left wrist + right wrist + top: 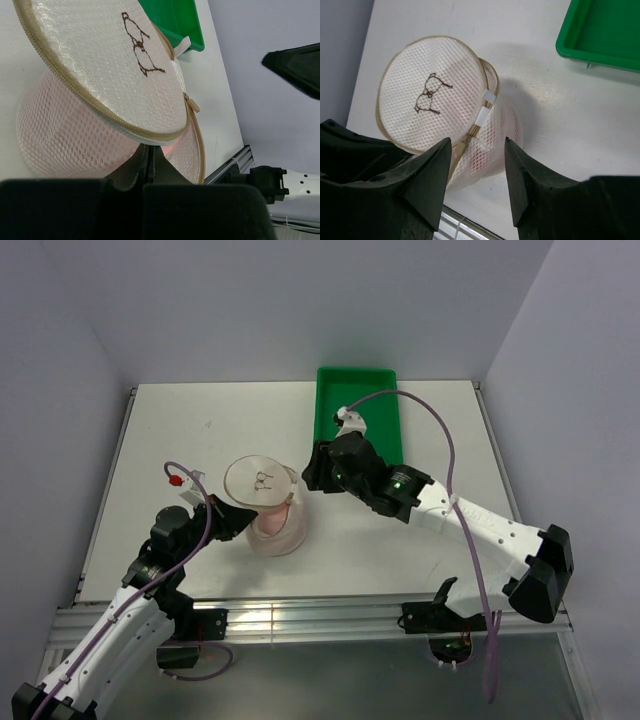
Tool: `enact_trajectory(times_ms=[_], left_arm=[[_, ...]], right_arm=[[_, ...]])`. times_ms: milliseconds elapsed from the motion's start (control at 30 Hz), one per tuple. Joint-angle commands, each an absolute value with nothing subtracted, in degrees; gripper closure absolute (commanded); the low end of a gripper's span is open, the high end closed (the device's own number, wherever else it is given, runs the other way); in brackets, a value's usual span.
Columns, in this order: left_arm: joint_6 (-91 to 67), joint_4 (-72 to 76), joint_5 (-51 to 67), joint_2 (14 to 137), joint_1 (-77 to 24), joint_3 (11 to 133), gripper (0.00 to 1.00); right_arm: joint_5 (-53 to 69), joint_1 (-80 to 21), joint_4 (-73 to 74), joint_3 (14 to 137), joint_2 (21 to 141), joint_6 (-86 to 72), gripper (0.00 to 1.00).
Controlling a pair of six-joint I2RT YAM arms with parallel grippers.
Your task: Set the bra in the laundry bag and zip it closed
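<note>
With the bra [172, 146] in the bag [262, 480], zipping is your step. The left gripper [148, 162] pinches the rim of the bag's lid; the right gripper [477, 145], jaws apart, needs the zip pull [193, 105].

cream mesh-cloth laundry bag [437, 107]; glossy green plastic tray [357, 390]; matt white table [200, 430]

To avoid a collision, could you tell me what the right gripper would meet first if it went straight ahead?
Probably the laundry bag: the open right gripper points at its zipper seam near the white tab, though depth is unclear.
</note>
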State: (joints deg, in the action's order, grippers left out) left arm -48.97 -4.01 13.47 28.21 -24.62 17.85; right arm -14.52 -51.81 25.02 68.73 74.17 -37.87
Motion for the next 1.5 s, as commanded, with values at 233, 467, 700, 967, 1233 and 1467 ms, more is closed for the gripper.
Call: enact_trajectory(times_ms=[233,467,700,967,1233,1467], left_arm=[[-47.90,-4.92,11.08,27.86,-24.79,19.42,1.00],[-47.20,-6.33,10.46,26.37,-24.79,20.13,1.00],[-47.98,-6.07,11.07,27.16,-24.79,20.48,1.00],[-49.92,-6.77,5.55,30.93,-24.79,23.46,1.00],[-50.19,-4.92,-3.14,36.74,-24.70,27.32,1.00],[-48.69,-11.15,-9.84,40.25,-22.33,38.13,0.74]], right_arm=[[-13.70,-51.85,6.43,60.29,80.06,-42.89,0.46],[-13.71,-51.68,4.57,64.77,86.73,-41.40,0.44],[-14.24,-51.59,3.53,66.89,91.84,-41.05,0.43],[-13.45,-51.68,-4.56,59.51,86.32,-42.45,0.87],[-12.48,-51.68,-19.76,46.43,78.15,-45.17,0.96],[-15.45,-52.73,-31.11,38.85,75.50,-49.39,1.00]])
